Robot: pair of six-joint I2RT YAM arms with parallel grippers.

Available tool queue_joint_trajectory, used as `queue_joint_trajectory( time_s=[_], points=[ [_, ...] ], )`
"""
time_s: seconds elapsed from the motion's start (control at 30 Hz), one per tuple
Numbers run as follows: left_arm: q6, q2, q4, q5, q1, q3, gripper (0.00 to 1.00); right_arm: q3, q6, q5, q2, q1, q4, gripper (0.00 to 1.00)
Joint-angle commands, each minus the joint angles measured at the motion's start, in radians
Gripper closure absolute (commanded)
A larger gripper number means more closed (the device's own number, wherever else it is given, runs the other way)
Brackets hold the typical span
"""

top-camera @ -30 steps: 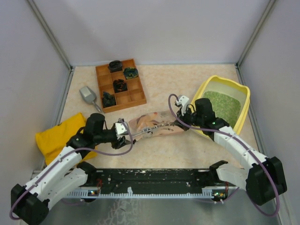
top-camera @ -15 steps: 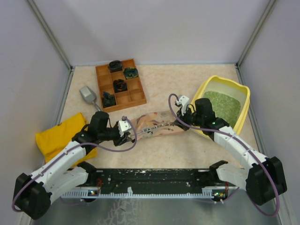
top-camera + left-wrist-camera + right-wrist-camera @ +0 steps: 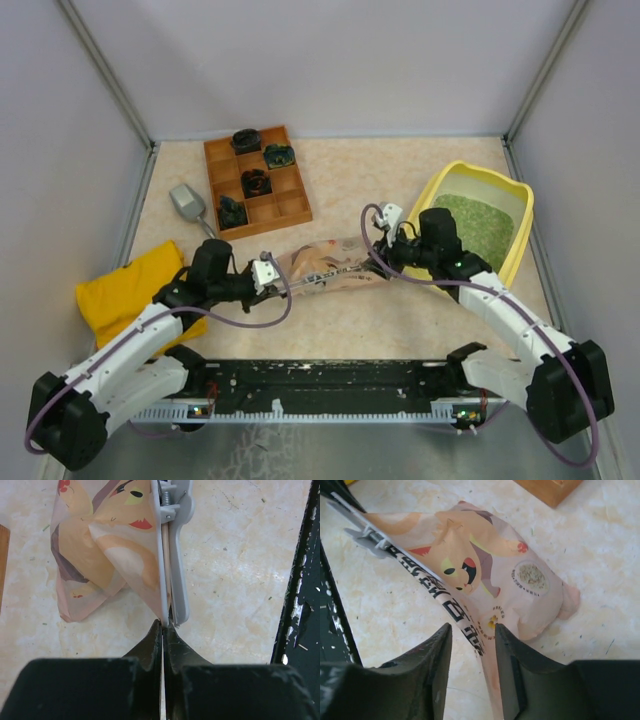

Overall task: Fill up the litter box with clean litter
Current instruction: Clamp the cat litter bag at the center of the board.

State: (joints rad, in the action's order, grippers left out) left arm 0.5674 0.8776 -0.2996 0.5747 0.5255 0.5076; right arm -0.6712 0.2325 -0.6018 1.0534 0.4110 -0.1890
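Observation:
The yellow litter box (image 3: pixel 470 168) stands at the right, holding green clean litter (image 3: pixel 475 225). A pink printed pouch (image 3: pixel 325 265) is held up above the table between my two grippers. My left gripper (image 3: pixel 275 283) is shut on the pouch's left end. In the left wrist view its tips (image 3: pixel 163 624) pinch the end of the grey clip (image 3: pixel 179 570) on the pouch's edge. My right gripper (image 3: pixel 385 255) is open at the pouch's right end, next to the box's near-left rim. Its jaws (image 3: pixel 472 630) straddle the printed edge of the pouch (image 3: pixel 510 580) with gaps on both sides.
A brown wooden compartment tray (image 3: pixel 257 180) with dark items stands at the back left, a grey scoop (image 3: pixel 187 203) beside it. A yellow cloth bag (image 3: pixel 125 285) lies under my left arm. A black rail (image 3: pixel 320 380) runs along the near edge.
My left gripper moved right to the pouch's end and shut on it. My right gripper opened and let go of the pouch's edge.

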Motion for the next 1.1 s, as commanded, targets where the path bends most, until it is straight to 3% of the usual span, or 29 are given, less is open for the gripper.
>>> queue_joint_trajectory(
  time_s=[0.0, 0.1, 0.23, 0.4, 0.6, 1.0, 1.07],
  points=[
    [0.032, -0.045, 0.051, 0.063, -0.004, 0.043, 1.00, -0.063, 0.133, -0.151, -0.046, 0.057, 0.094, 0.57],
    [0.045, -0.067, 0.068, 0.066, -0.003, 0.045, 1.00, -0.101, 0.260, -0.173, -0.023, 0.139, 0.042, 0.52],
    [0.056, -0.082, 0.078, 0.073, -0.004, 0.041, 1.00, -0.080, 0.342, -0.285, 0.004, 0.191, 0.122, 0.40],
    [0.061, -0.083, 0.086, 0.088, -0.003, 0.029, 1.00, -0.118, 0.429, -0.289, 0.094, 0.259, 0.198, 0.39],
    [0.061, -0.092, 0.105, 0.095, -0.004, 0.021, 1.00, -0.219, 0.540, -0.281, 0.222, 0.298, 0.100, 0.44],
    [0.063, -0.099, 0.111, 0.097, -0.004, 0.025, 1.00, -0.235, 0.579, -0.220, 0.280, 0.344, 0.079, 0.56],
    [0.063, -0.101, 0.111, 0.094, -0.004, 0.024, 1.00, -0.240, 0.573, -0.222, 0.290, 0.345, 0.083, 0.64]
  ],
)
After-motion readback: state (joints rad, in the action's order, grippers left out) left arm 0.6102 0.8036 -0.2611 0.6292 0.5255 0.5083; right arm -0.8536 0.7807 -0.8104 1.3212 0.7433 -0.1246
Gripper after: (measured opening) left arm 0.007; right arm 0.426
